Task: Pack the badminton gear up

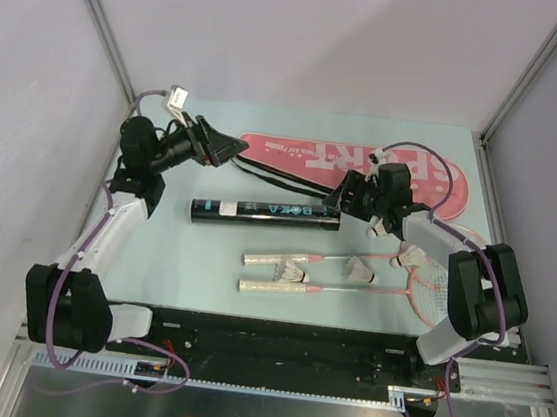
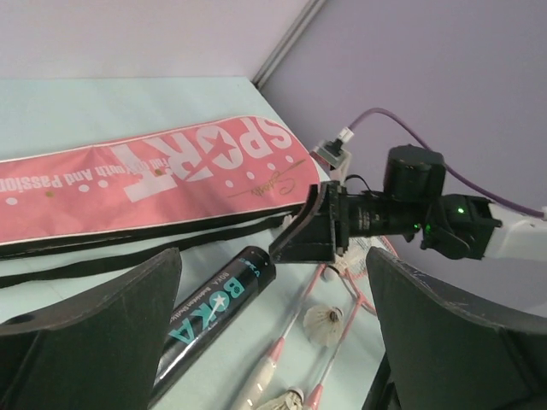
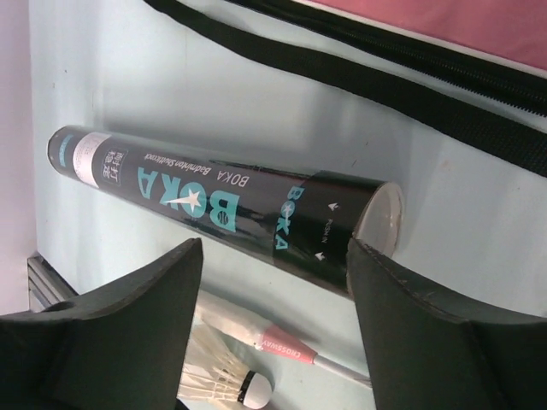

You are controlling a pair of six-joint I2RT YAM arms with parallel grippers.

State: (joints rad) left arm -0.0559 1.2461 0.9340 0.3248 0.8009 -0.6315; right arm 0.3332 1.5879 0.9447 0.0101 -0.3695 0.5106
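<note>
The pink "SPORT" racket bag (image 1: 364, 163) lies flat along the back of the table, its black strap (image 3: 410, 94) trailing in front of it. The black lettered tube (image 1: 265, 212) lies on its side in front of the bag. Two pink rackets (image 1: 279, 288) lie side by side nearer the arms, heads to the right. Among them rest white shuttlecocks (image 1: 359, 270), one by the handles (image 3: 222, 380). My left gripper (image 1: 227, 147) hovers open over the bag's left end, holding nothing. My right gripper (image 1: 346, 194) is open just above the tube's right end (image 3: 376, 218), not touching it.
Grey walls close in the table on the left, back and right. The racket heads (image 1: 431, 281) lie partly under my right arm (image 1: 480, 292). A black rail (image 1: 273, 344) runs along the near edge between the arm bases.
</note>
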